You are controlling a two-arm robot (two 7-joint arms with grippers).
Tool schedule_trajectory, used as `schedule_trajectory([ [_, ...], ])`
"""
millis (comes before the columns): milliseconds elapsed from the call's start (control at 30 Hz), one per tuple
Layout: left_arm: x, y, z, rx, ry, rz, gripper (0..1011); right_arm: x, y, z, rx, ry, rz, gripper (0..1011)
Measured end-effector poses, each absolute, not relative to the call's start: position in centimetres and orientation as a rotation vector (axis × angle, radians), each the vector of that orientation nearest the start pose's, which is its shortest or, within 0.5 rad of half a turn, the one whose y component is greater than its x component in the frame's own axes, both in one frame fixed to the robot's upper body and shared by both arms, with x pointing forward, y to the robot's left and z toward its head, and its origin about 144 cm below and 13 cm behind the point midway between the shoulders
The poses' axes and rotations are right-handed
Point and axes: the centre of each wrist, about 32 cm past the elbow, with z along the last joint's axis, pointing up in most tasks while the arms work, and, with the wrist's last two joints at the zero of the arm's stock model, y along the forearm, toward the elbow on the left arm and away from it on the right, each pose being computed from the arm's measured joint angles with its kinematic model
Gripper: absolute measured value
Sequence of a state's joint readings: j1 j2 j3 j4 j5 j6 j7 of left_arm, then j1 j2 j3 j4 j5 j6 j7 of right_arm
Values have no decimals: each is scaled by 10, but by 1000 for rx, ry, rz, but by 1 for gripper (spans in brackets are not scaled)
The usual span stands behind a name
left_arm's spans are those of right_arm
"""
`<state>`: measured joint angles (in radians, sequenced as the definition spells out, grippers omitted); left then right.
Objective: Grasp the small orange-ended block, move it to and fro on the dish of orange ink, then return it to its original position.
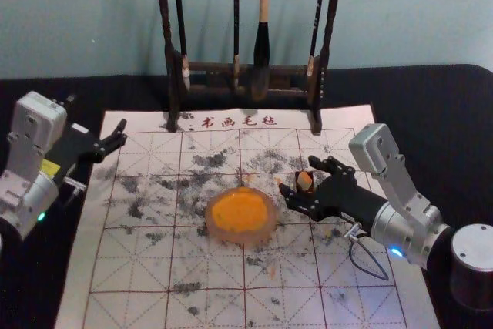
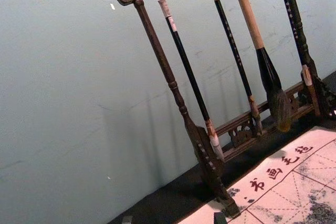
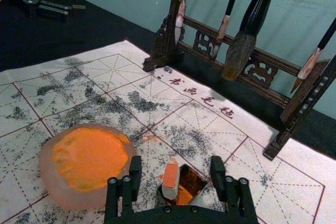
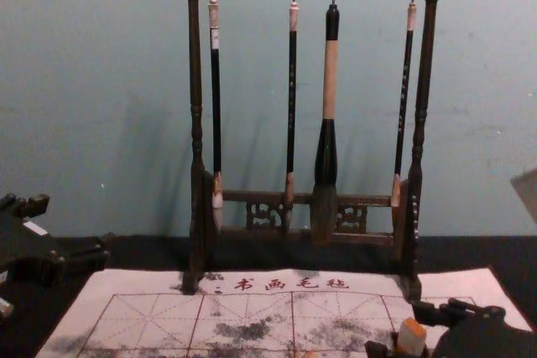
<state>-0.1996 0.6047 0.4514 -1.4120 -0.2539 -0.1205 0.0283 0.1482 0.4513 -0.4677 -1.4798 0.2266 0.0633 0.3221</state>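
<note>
Right claw, released, straddles the seal block, ready to grip.
The open box holding it, toward the mat's right edge, likely contains drips; left claw parked, spread, by the far left corner.

In the head view, we are losing the top of the brush rack beyond the upper edge. In the chest view, the right end effector is hiding the lower end of the block, and in its wrist view it is covering part of the box. We are finding the lettering on the brush handles too small to read.
</note>
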Motion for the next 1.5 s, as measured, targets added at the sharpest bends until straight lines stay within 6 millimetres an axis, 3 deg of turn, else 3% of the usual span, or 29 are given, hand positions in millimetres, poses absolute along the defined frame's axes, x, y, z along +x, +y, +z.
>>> schedule_trajectory([
  [233,489,310,1140,304,-285,1248,1001,472,-238,1128,-330,-39,-854,626],
  [600,489,310,1140,304,-285,1248,1001,472,-238,1128,-329,-38,-855,243],
  [767,489,310,1140,304,-285,1248,1001,472,-238,1128,-329,-38,-855,119],
  [1267,489,310,1140,304,-285,1248,1001,473,-240,1131,-301,-24,-868,111],
  [1500,489,310,1140,304,-285,1248,1001,474,-245,1147,-262,-11,-879,111],
])
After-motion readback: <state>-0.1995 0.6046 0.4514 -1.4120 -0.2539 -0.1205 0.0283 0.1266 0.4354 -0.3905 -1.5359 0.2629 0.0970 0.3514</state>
